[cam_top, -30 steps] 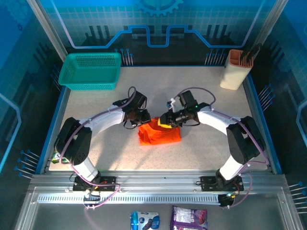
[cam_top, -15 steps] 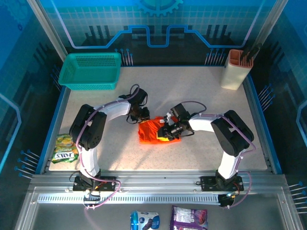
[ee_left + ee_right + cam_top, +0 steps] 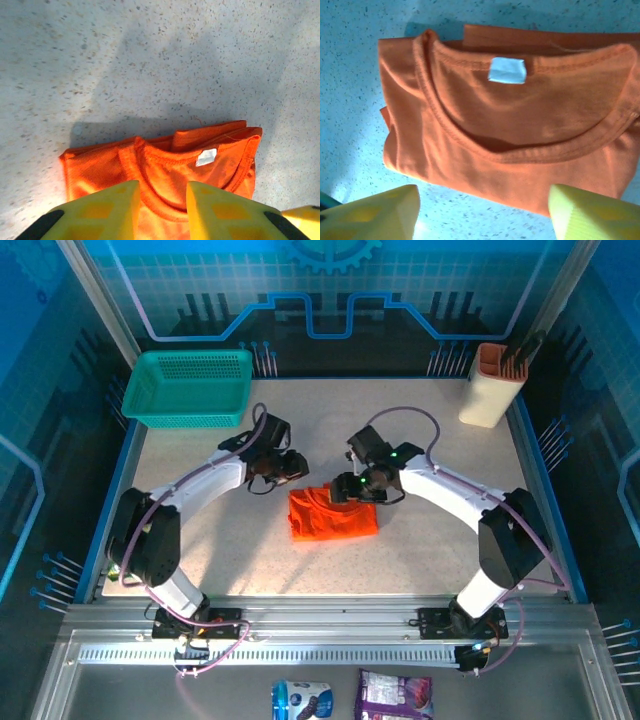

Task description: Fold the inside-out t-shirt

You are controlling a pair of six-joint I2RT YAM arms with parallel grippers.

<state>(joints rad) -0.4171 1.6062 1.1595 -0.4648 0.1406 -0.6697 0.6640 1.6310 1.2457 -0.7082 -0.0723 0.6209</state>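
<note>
I work in a lab test cell: blue printed walls (image 3: pixel 330 280), aluminium rail (image 3: pixel 330 628), speckled table (image 3: pixel 430 550).

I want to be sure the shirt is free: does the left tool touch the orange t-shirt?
Apart. In the top external view, bare table shows between the left tool and the t-shirt.

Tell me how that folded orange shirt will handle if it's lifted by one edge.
The shirt is thin cloth lying in flat stacked layers, so it would likely droop and unfold. It looks light; a push would probably bunch it rather than slide it whole. The ribbed collar seems the firmest place to pinch.
</note>
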